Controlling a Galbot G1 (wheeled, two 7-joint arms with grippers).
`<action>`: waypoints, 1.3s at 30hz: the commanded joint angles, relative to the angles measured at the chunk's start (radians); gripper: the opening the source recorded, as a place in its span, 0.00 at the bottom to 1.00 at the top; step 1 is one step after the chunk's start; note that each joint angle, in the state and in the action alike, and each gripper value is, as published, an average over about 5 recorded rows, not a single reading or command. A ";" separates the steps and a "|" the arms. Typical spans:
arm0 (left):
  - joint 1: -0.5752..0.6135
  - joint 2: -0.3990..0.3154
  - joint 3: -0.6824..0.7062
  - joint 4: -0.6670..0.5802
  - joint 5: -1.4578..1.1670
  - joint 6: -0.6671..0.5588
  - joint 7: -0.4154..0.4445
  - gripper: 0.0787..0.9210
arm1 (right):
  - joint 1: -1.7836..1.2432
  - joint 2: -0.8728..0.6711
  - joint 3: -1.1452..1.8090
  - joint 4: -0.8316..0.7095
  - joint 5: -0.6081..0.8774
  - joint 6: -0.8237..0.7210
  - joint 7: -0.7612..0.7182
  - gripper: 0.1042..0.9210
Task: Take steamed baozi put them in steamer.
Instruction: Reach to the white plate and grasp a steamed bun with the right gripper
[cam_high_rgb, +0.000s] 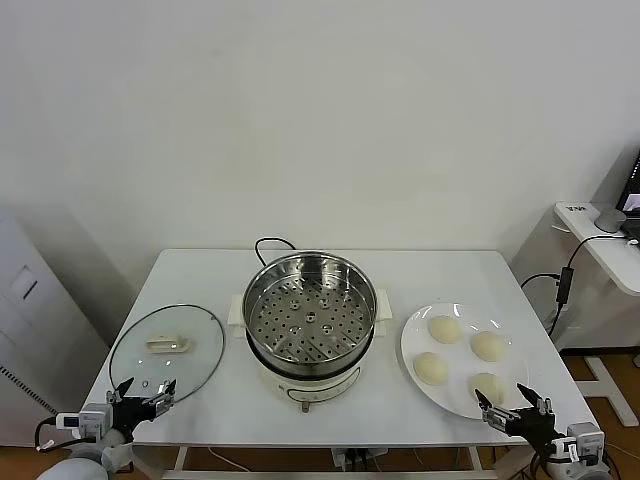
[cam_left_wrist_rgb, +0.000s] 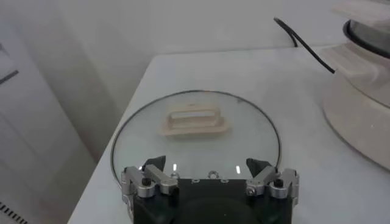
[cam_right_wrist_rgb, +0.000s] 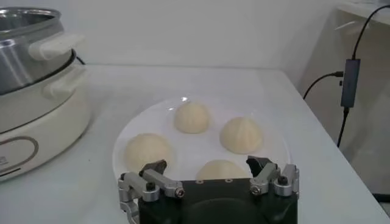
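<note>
Both claws gape wide and hold nothing: right claw hangs low at the bench's near edge, just before the white plate bearing four baozi. Left claw sits by the glass lid. Between lid and plate stands the steamer, its tray bare.

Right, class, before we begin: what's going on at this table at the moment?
Nothing is being handled yet. Four steamed baozi sit on a white plate, beside the steamer, whose perforated tray holds nothing. Its glass lid lies flat on the table. The right gripper waits open at the plate's near edge; the left gripper waits open by the lid.
</note>
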 joint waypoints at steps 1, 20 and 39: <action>-0.001 0.001 0.002 0.001 0.000 0.001 0.000 0.88 | 0.000 0.001 0.000 -0.001 -0.001 0.001 0.001 0.88; 0.004 -0.003 0.005 0.000 0.003 0.001 0.001 0.88 | 0.146 -0.046 0.037 -0.063 -0.663 0.140 -0.109 0.88; -0.042 -0.008 0.037 0.011 0.020 0.013 0.000 0.88 | 0.567 -0.329 -0.169 -0.270 -1.105 0.263 -0.636 0.88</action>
